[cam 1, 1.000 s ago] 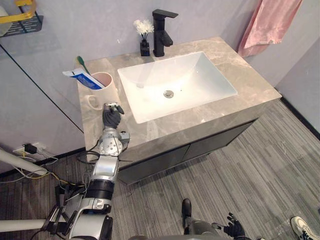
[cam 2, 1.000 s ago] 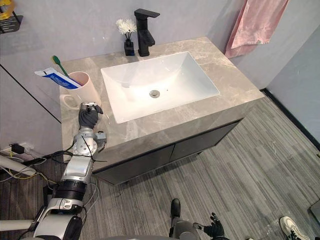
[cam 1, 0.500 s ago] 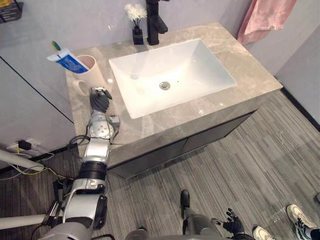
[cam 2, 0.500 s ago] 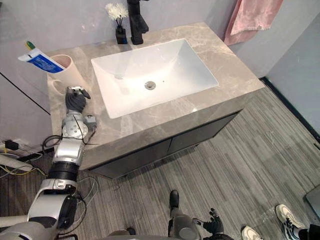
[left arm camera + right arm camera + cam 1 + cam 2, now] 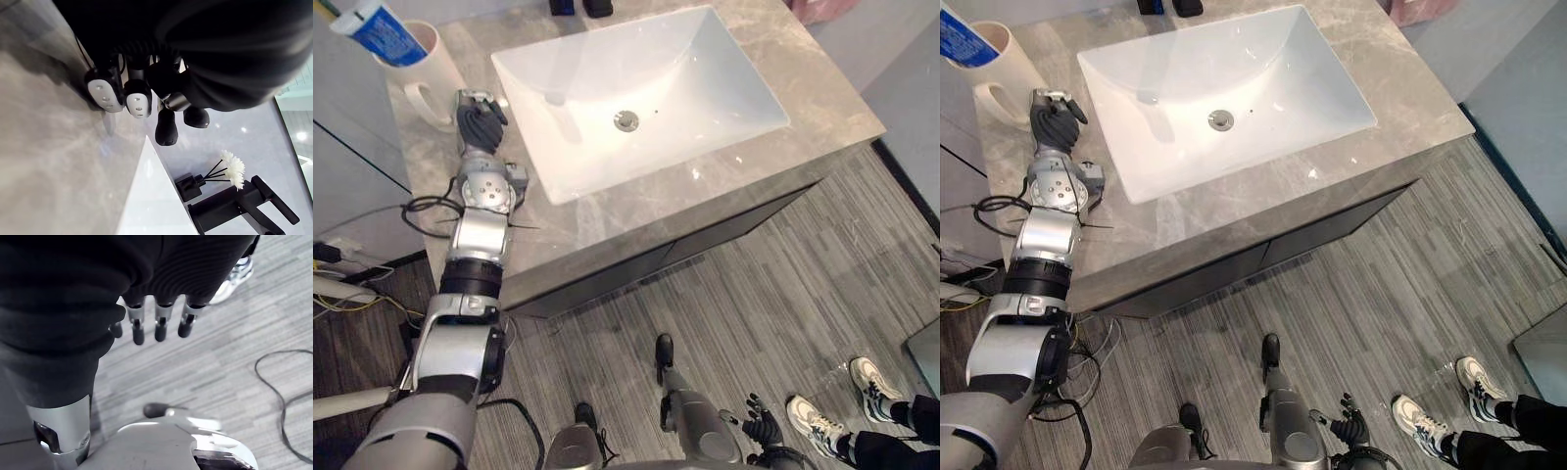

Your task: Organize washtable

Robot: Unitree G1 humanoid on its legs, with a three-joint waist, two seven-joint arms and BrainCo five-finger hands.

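Washtable [image 5: 803, 88] in grey marbled stone, with the robot's left hand [image 5: 478, 119] resting on its top, fingers [image 5: 137, 100] curled under into a loose fist, tips down against the stone and nothing inside them. A pale mug [image 5: 426, 69] stands just off those fingers on the outer side, near but not touching, handle turned towards the front left, and a blue-and-white toothpaste tube [image 5: 386, 29] leans out of it. On the other side of the fingers runs the rim of the white basin [image 5: 656, 69]. Well beyond the fingertips, at the back, are a small black vase [image 5: 188, 186] of white flowers and a black tap [image 5: 234, 205]. The right hand [image 5: 761, 429] hangs low, its fingers [image 5: 159, 328] straight and relaxed, empty, with striped grey floor [image 5: 220, 362] beneath them and a person's shoes [image 5: 818, 421] nearby.
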